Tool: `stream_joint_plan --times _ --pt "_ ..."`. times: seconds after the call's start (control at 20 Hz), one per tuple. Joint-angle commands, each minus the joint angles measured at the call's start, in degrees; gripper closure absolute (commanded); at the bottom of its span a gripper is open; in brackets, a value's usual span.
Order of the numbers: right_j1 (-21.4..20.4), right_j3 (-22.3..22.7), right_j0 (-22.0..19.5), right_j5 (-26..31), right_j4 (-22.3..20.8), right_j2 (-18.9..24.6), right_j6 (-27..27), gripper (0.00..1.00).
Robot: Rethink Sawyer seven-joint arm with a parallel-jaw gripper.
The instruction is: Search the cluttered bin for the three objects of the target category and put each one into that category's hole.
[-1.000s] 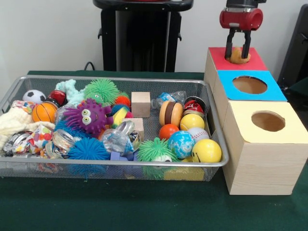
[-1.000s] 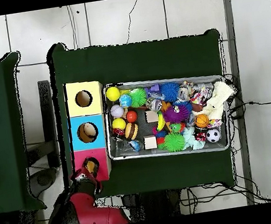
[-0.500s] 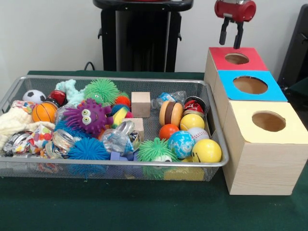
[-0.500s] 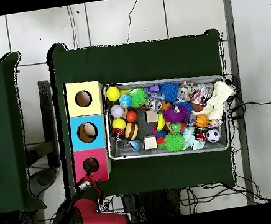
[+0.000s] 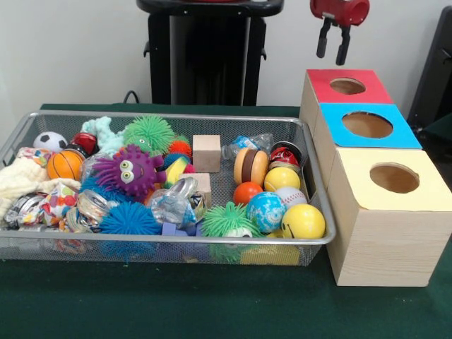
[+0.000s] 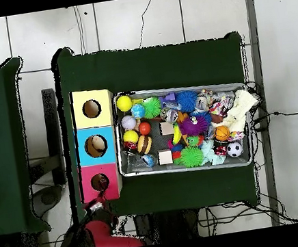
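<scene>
With its fingers parted and empty, the gripper point(image 5: 332, 44) hangs above the red hole point(image 5: 347, 86), while the burger toy point(image 5: 250, 167) left of that hole in the bin point(image 5: 319, 212) looks light, squashy and best pinched across its buns.

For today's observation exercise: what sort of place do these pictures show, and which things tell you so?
Probably a robot test lab, not a playroom: a wire bin of mixed toys sits on a green-covered table beside a wooden box with three colour-coded holes, and a red gripper hangs above.
</scene>
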Motion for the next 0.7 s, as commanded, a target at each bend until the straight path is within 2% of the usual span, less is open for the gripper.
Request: stream_joint_plan --times 0.05,0.2,0.3,0.45,0.5,0.55,0.7 --pt "1.23 -5.56 0.44 6.86 1.15 -5.39 4.05 0.0" --pt "1.38 -9.96 -0.26 13.48 0.52 -9.51 2.69 0.0" --pt "2.1 -12.46 -1.54 15.7 -0.24 -11.07 1.69 0.0" --pt "3.39 -15.34 -5.12 18.05 -1.39 -10.89 0.18 0.0" --pt "3.49 -15.59 -8.03 17.5 -1.55 -9.15 -0.66 0.0" --pt "3.74 -16.06 -9.27 17.43 -2.14 -8.63 -1.45 0.0" --pt "4.59 -19.03 -15.2 20.1 -7.13 -6.1 -8.38 0.0"
